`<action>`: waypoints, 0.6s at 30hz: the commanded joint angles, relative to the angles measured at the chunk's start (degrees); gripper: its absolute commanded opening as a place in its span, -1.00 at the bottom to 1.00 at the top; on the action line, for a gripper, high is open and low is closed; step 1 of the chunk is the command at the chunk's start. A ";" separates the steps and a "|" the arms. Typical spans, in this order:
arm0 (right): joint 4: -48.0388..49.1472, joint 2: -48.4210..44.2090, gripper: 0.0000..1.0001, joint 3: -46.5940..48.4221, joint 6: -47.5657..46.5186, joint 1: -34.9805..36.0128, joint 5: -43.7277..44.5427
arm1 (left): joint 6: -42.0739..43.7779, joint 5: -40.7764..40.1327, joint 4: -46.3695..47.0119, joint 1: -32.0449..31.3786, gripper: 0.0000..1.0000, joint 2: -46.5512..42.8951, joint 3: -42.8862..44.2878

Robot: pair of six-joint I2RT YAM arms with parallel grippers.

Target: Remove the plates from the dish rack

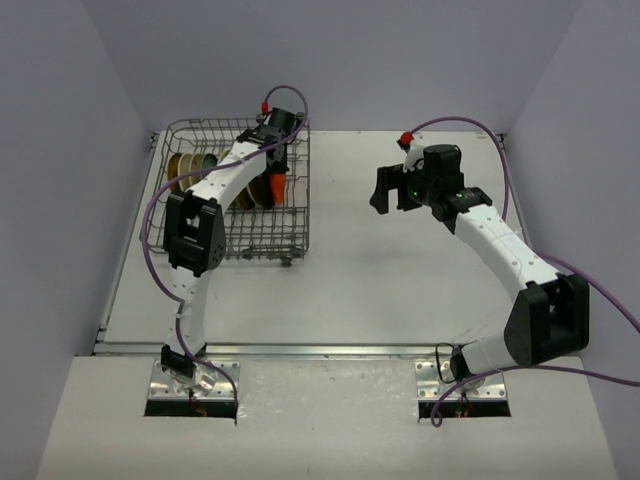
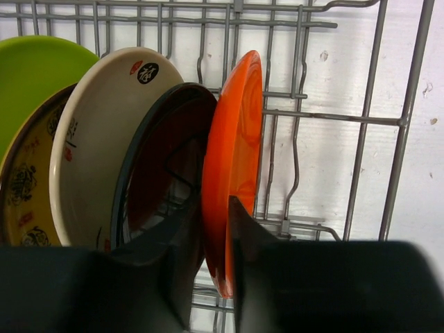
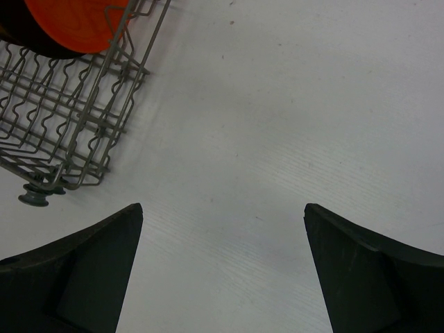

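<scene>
The grey wire dish rack (image 1: 290, 236) stands at the table's back left. Several plates stand on edge in it. In the left wrist view they are a lime green plate (image 2: 31, 76), a yellow-brown patterned plate (image 2: 24, 194), a beige-backed plate (image 2: 104, 139), a dark plate (image 2: 166, 152) and an orange plate (image 2: 236, 152). My left gripper (image 2: 215, 229) is shut on the orange plate's rim, one finger on each face; from above it (image 1: 277, 172) is inside the rack. My right gripper (image 3: 223, 215) is open and empty above bare table, right of the rack (image 3: 62, 104).
The rack's round wheel (image 3: 33, 199) and corner lie at the left of the right wrist view. Purple cables run from both arms. The table's back and side walls are close behind the rack.
</scene>
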 commanded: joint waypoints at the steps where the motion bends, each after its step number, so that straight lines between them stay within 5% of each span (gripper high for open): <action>1: 2.39 0.52 0.97 0.67 0.97 -0.02 -0.94 | -1.52 -1.97 0.66 0.08 -0.75 -2.41 1.80; 8: 2.11 0.76 0.98 1.17 1.38 -0.02 -1.52 | -1.19 -4.42 1.11 -0.16 -0.99 -6.84 1.48; 18: 1.62 0.02 0.98 2.25 3.06 -0.02 -3.34 | 0.40 0.63 7.50 -0.61 -1.00 -20.94 -2.50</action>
